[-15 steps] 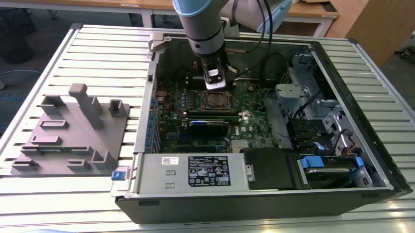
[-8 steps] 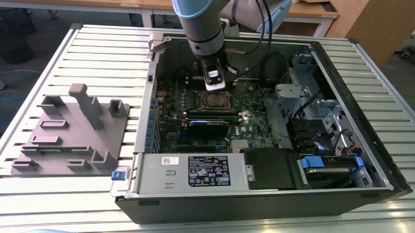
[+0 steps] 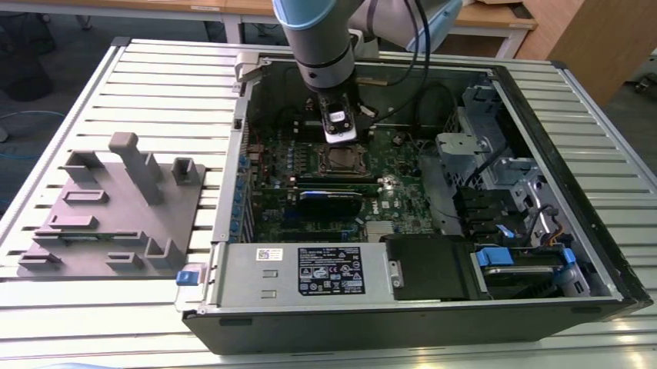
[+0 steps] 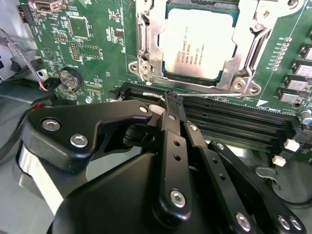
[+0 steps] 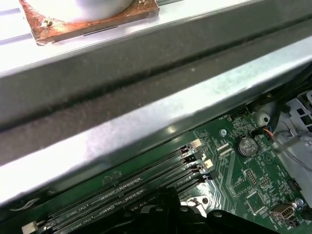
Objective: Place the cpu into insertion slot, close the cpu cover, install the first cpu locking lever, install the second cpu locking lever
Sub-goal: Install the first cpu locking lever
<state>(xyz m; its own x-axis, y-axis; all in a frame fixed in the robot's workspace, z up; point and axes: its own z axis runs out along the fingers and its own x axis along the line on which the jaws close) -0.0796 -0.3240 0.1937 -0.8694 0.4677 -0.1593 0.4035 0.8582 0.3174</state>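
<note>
So the cpu [image 4: 197, 43] is already seated in the insertion slot [image 4: 168, 73], silver face up, and the cpu cover [image 4: 151, 34] looks to be folded down around it, framing the chip on all sides in the second wrist view. A thin locking lever [image 4: 209, 89] is seen lying along the edge of the socket nearest the memory slots [image 4: 234, 122], with the tool [image 4: 168, 97] right at its end. The tool's fingers appear pressed together on that lever's tip, though whether the wire is truly pinched or just touched can't be made out for sure. From the exterior view, the tool [image 3: 340, 131] is parked just beyond the socket inside the open computer case [image 3: 411, 307], which is laid on the slatted counter [image 3: 61, 323]. Placement and cover look done; the levers are judged to be the part in progress.
</note>
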